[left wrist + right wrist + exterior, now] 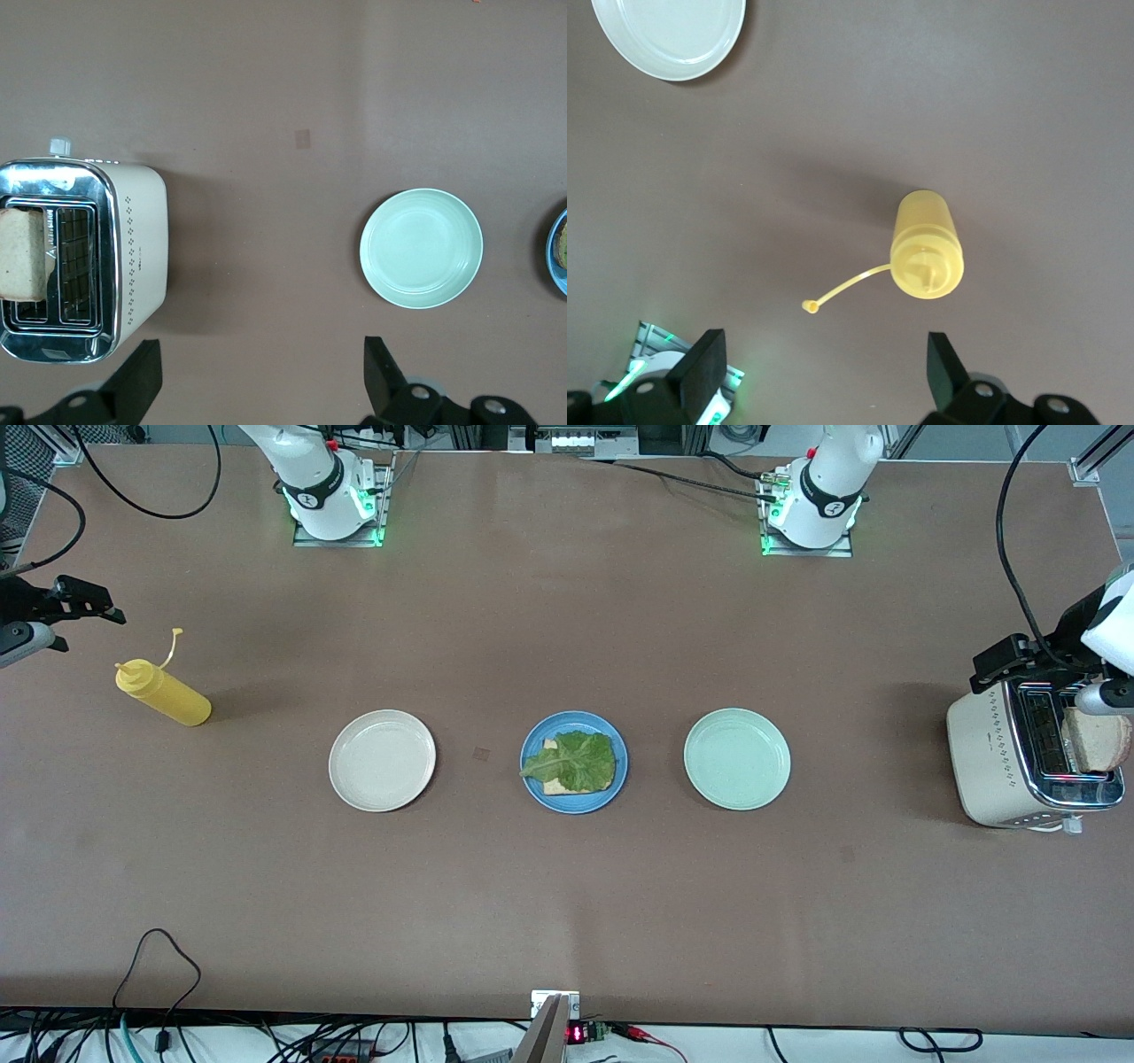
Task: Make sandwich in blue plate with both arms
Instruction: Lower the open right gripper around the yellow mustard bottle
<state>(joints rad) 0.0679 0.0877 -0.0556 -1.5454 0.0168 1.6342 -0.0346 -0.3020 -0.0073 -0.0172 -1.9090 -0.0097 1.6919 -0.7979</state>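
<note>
The blue plate (534,779) sits mid-table between two other plates. On it lies one bread slice (555,786) under a crinkled green lettuce leaf (576,762). Its rim (559,276) just shows in the left wrist view. A second bread slice (1099,740) (22,255) stands upright in a toaster slot. High over the table beside the toaster hangs my left gripper (1010,660) (261,376), open and holding nothing. My right gripper (89,602) (824,367) hangs open and holding nothing, high over the table near the mustard bottle.
A cream toaster (992,757) (133,248) stands at the left arm's end. The mint-green plate (737,758) (422,249) and the cream-white plate (382,760) (669,35) flank the blue one. A yellow squeeze bottle (164,693) (926,248) stands at the right arm's end.
</note>
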